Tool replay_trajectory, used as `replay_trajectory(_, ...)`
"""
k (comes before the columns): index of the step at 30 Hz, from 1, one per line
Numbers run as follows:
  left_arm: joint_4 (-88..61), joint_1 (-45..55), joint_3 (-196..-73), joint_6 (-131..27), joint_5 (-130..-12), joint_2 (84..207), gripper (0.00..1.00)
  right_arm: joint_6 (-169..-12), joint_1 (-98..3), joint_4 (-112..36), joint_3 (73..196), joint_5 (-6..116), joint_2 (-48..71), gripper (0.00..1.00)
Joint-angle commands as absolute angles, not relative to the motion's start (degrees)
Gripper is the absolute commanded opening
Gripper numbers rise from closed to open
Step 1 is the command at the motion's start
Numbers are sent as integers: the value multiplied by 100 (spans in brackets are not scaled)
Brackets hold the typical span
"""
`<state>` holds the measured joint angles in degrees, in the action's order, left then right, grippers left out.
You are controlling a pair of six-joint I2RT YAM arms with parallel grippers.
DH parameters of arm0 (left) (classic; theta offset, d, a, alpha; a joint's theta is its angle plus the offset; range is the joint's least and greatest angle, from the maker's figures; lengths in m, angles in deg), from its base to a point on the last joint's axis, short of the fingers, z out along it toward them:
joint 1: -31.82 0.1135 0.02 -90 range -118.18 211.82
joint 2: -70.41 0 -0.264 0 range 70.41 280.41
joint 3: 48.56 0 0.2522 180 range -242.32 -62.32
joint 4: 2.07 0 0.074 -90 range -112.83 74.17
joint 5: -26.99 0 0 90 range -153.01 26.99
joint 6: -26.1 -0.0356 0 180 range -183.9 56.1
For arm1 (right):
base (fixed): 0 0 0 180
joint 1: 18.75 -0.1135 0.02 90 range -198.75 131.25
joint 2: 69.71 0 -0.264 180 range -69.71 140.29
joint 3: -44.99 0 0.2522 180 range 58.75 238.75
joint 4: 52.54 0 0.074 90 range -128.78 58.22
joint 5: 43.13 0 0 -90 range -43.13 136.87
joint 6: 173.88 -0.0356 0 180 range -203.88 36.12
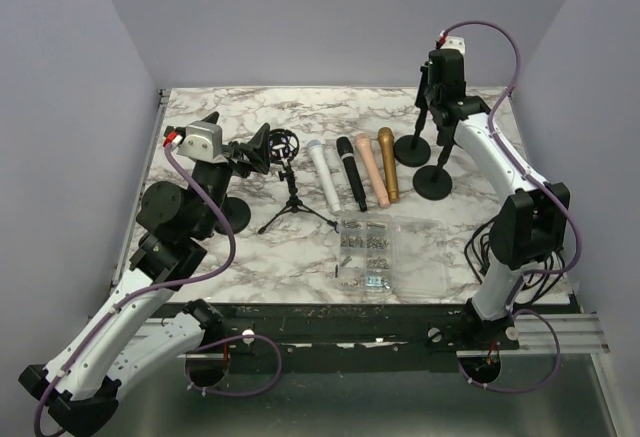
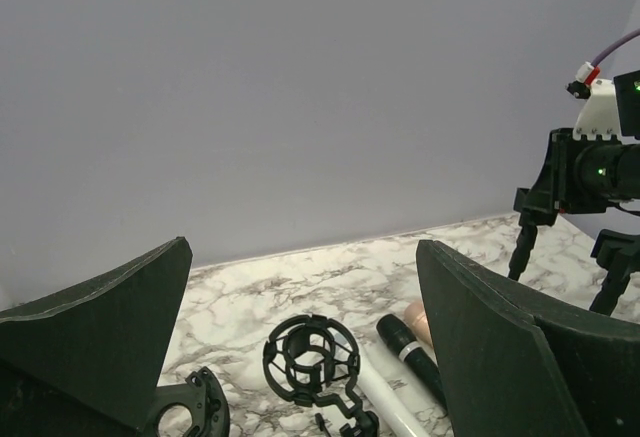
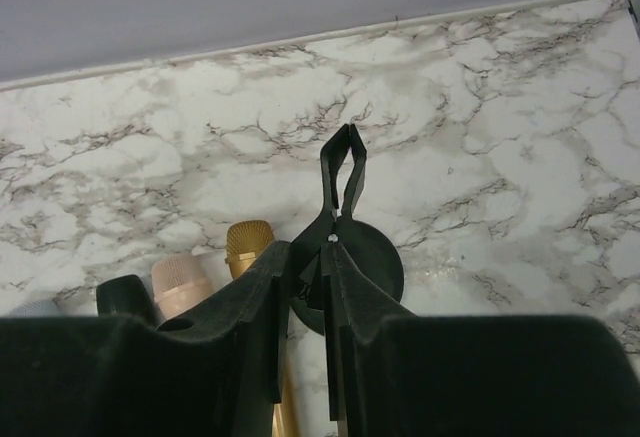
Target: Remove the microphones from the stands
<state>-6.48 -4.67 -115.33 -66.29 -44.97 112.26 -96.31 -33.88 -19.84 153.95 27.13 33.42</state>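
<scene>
The right gripper [image 3: 305,292] is clenched on the thin neck of a round-based desk stand [image 3: 375,257]. The stand's empty clip [image 3: 343,169] rises just beyond the fingertips. No microphone sits in any holder. The gold microphone [image 3: 248,240] and the pink microphone [image 3: 183,279] lie flat on the table just left of these fingers.

Judged from that, the lifting-out looks done. The next move likely calls for releasing the stand and backing off without tipping it.

The left gripper [image 2: 302,245] gapes wide and holds nothing, with an empty shock mount [image 2: 310,359] low between its fingers.

The right pads hide exactly where they pinch the neck. They also cut off the microphones' bodies.
</scene>
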Motion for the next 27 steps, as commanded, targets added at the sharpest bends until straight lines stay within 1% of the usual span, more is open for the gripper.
replay_trajectory(1,-537,-496,-11488,-6697,-4403,11234,98,-9630,-3360,-1270,15788,3019,3638,26)
replay_trajectory(2,-537,-493,-11488,-6698,-4407,11232,98,-9618,-3360,-1214,15978,3061,3625,26)
replay_trajectory(6,-537,-493,-11480,-6695,-4394,11237,98,-9633,-3355,-1041,16604,3207,3442,36)
replay_trajectory(8,-537,-496,-11481,-6693,-4394,11250,98,-9694,-3360,-1014,16715,3417,3255,40)
replay_trajectory(10,-537,-492,-11479,-6689,-4395,11271,98,-9787,-3356,-1043,16623,3691,2979,44)
replay_trajectory(13,-541,-497,-11486,-6632,-4411,11301,98,-9859,-3359,-1230,16151,4024,2399,55)
replay_trajectory(15,-561,-501,-11495,-6577,-4437,11317,98,-9916,-3360,-1393,15706,4102,1878,63)
replay_trajectory(16,-580,-494,-11504,-6530,-4454,11327,98,-9996,-3360,-1503,15420,4120,1578,72)
replay_trajectory(18,-598,-509,-11514,-6460,-4495,11328,98,-10194,-3360,-1781,14820,4310,988,97)
replay_trajectory(19,-607,-512,-11522,-6436,-4498,11336,98,-10295,-3360,-1907,14535,4438,725,100)
replay_trajectory(23,-677,-550,-11583,-6416,-4464,11357,98,-10736,-3359,-2119,13400,4965,-373,100)
replay_trajectory(27,-797,-613,-11693,-6198,-4395,11307,98,-10807,-3362,-1732,12780,4786,-1305,100)
